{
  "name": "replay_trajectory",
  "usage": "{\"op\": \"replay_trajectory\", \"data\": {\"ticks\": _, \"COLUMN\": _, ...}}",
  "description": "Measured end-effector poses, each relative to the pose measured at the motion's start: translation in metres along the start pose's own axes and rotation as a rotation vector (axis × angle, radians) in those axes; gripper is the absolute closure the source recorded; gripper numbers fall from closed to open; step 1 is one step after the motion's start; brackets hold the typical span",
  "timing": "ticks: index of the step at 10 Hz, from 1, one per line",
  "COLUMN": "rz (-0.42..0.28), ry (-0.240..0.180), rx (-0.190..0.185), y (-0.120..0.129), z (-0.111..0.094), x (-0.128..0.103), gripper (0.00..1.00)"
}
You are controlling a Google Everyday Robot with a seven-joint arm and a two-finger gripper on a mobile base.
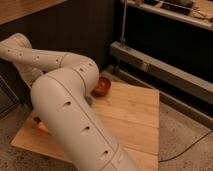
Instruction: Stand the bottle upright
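1. Camera view: the white arm [65,110] filled the foreground. Its thick segment rose from the bottom edge to a bend near the middle of the picture.
2. From that bend, a slimmer segment [35,56] with small dark holes reached left, towards the left edge, then turned down behind the thick segment.
3. The end effector did not show. It lay somewhere past that far turn, hidden behind the arm's own bulk on the left, so I cannot tell whether it was spread, pressed together or pinching anything.
4. The bottle was nowhere in sight either, and its place on the counter cannot be told from here.
5. The counter [132,117], a pale wooden top, sat low and angled, with its right part bare.
6. A reddish-brown bowl [103,86] stood near the counter's far edge, just beside the arm's bend and partly cut off by it.
7. A sliver of something orange [40,124] peeked out at the arm's left flank, low on the counter. It was too covered to name.
8. Speckled floor [187,127] ran along the counter's right side, with a thin dark cable [192,146] curving across it.
9. Behind, a grey metal rail [165,64] crossed diagonally, with an upright post [122,25] rising from its left end against a dark wall.
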Motion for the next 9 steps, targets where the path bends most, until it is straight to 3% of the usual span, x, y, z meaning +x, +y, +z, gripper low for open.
{"op": "replay_trajectory", "data": {"ticks": 2, "rz": 0.000, "ry": -0.003, "rx": 0.001, "y": 0.000, "z": -0.002, "x": 0.000, "gripper": 0.43}}
{"op": "replay_trajectory", "data": {"ticks": 7, "rz": 0.062, "ry": -0.072, "rx": 0.028, "y": -0.015, "z": -0.023, "x": -0.002, "gripper": 0.43}}
{"op": "replay_trajectory", "data": {"ticks": 9, "rz": 0.069, "ry": -0.074, "rx": 0.029, "y": -0.018, "z": -0.024, "x": -0.001, "gripper": 0.43}}
